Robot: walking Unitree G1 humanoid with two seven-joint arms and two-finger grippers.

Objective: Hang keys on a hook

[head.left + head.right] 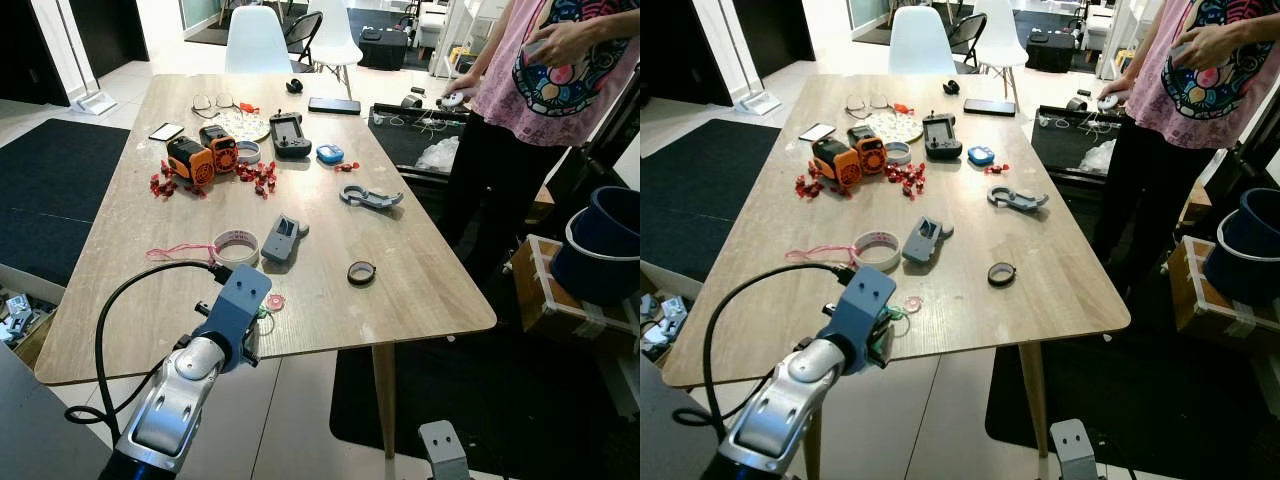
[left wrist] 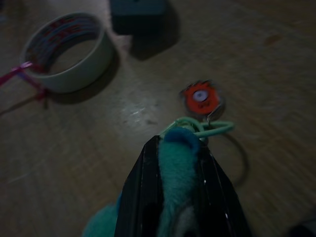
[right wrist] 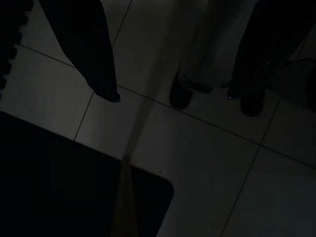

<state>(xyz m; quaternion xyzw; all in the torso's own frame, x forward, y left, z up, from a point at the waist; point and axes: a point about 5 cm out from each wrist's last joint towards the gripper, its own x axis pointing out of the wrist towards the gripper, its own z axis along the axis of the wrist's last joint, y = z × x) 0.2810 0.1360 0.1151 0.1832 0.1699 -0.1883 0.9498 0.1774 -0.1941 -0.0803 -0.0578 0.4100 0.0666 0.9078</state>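
The keys lie on the wooden table (image 1: 420,290) near its front edge: a round orange tag (image 2: 201,98) on a green loop (image 2: 212,129), joined to a fluffy teal charm (image 2: 175,168). My left gripper (image 2: 177,140) is shut on the teal charm, just above the tabletop. From the head, its blue wrist (image 1: 240,305) covers the fingers, and the tag (image 1: 274,301) peeks out beside it. My right gripper (image 3: 173,96) hangs open over the tiled floor below the table.
Just beyond the keys are a roll of tape (image 1: 236,247), a grey device (image 1: 283,239) and a black ring (image 1: 361,271). Orange tools (image 1: 200,155) and a grey hooked part (image 1: 370,196) lie farther back. A person (image 1: 560,80) stands at the table's right side.
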